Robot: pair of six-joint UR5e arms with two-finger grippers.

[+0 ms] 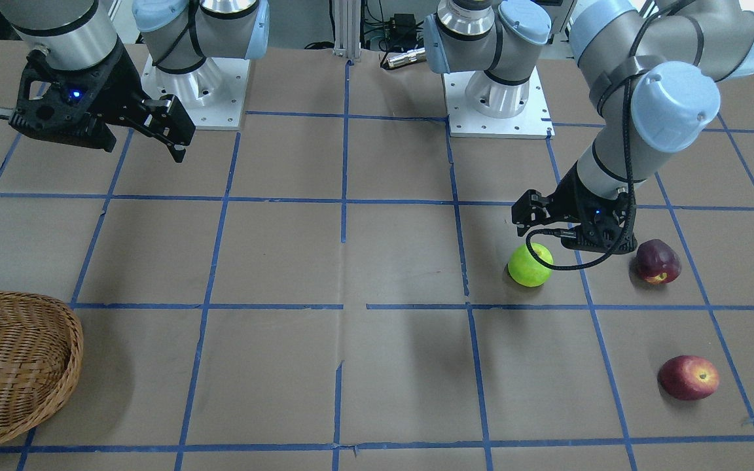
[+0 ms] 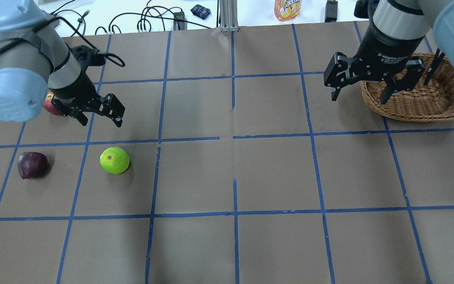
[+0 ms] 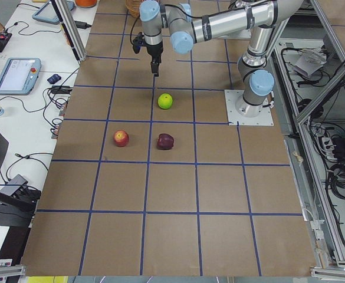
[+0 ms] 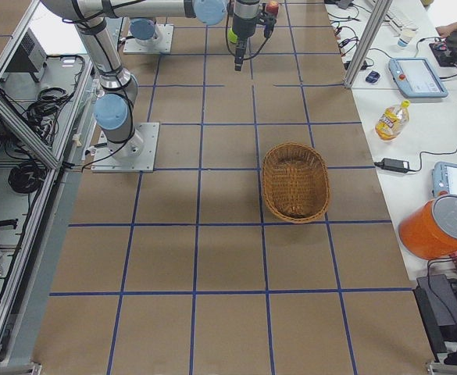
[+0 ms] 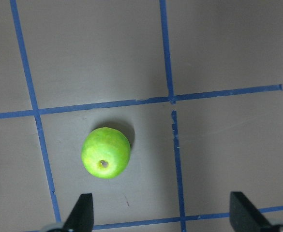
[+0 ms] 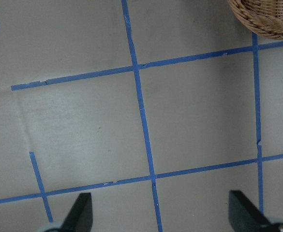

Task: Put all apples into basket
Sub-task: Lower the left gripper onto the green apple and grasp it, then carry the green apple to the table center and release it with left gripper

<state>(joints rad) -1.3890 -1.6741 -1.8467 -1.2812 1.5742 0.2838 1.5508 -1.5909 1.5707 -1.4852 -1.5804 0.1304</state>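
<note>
The lime-green apple [image 2: 114, 160] lies on the table; it also shows in the front view [image 1: 530, 264] and the left wrist view [image 5: 106, 152]. My left gripper [image 2: 101, 116] is open and empty, hovering just beyond it, apart from it. The maroon apple [image 2: 32, 165] lies left of the green one. The red apple [image 1: 688, 377] lies farther out, mostly hidden behind my left arm in the overhead view. My right gripper [image 2: 359, 94] is open and empty, raised beside the wicker basket [image 2: 447, 110].
The brown table [image 2: 235, 177] is marked with a blue tape grid. The basket's rim [image 1: 71, 366] sits at the table's far right corner from me. Cables, a bottle and tablets lie past the far edge.
</note>
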